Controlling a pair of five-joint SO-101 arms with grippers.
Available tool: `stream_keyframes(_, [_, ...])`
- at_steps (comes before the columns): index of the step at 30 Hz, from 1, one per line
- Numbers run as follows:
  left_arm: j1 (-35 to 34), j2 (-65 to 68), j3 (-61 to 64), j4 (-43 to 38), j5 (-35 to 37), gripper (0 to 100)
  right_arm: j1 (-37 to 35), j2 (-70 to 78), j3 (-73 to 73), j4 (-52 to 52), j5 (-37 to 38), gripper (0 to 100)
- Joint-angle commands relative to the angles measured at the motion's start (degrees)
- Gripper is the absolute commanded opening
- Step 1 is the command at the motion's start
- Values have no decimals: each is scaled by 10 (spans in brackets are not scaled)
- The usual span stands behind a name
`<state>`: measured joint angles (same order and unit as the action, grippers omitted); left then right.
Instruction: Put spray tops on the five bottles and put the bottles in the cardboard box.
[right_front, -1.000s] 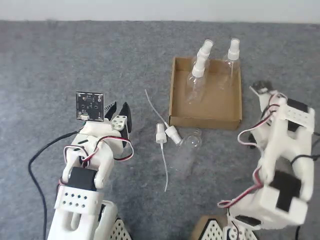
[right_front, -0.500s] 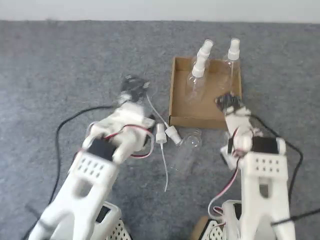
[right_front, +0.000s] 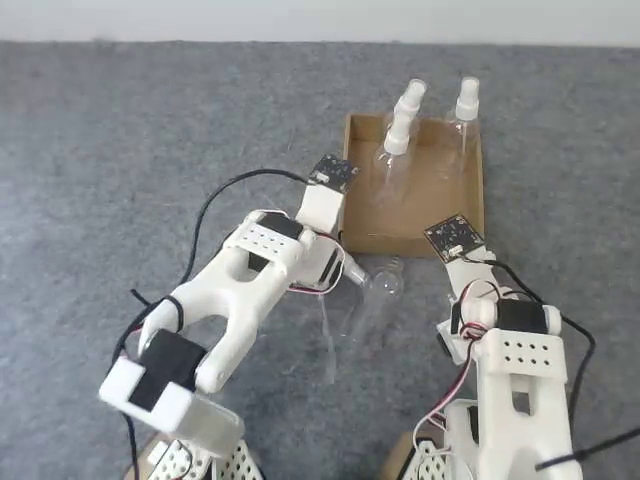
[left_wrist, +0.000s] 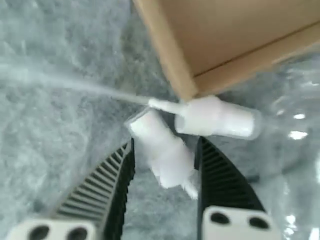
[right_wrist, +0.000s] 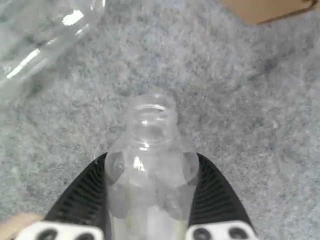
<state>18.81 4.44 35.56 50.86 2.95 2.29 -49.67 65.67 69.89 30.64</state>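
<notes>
Clutter hems in the left claw (left_wrist: 165, 145). Its jaws stand apart, one on each side of a white spray top (left_wrist: 165, 157) that lies slantwise on the grey surface (left_wrist: 55, 130). Just past the claw's tips a second spray top (left_wrist: 215, 117) lies crosswise. It sits tight against the near corner of the cardboard box (left_wrist: 225, 45), and its thin dip tube (left_wrist: 95, 91) trails off to one side.

The right claw (right_wrist: 150, 160) is clamped on a clear open-necked bottle (right_wrist: 150, 130), whose mouth points away from the claw. Ahead of that claw and off to one side, a lying bottle (right_wrist: 45, 35), also clear, rests on the surface. A corner of the box shows farther ahead on the other side.

From above, the lying bottle is between the two arms, just short of the box's front wall. Beyond both claws, three capped bottles (right_front: 390, 165) stand inside the box.
</notes>
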Motion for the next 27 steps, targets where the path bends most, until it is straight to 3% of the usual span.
stream_keyframes(1, [-11,-3,-28,-15,-1,184,7,-9,-4,-10,11,9])
stream_keyframes(8, [-49,4,-37,-17,-4,182,6,-9,-4,-9,11,9])
stream_keyframes(14, [-34,4,-33,-29,-4,137,7,-9,-4,-7,11,9])
stream_keyframes(27, [-33,5,-27,1,-14,142,7,-9,-4,-7,11,9])
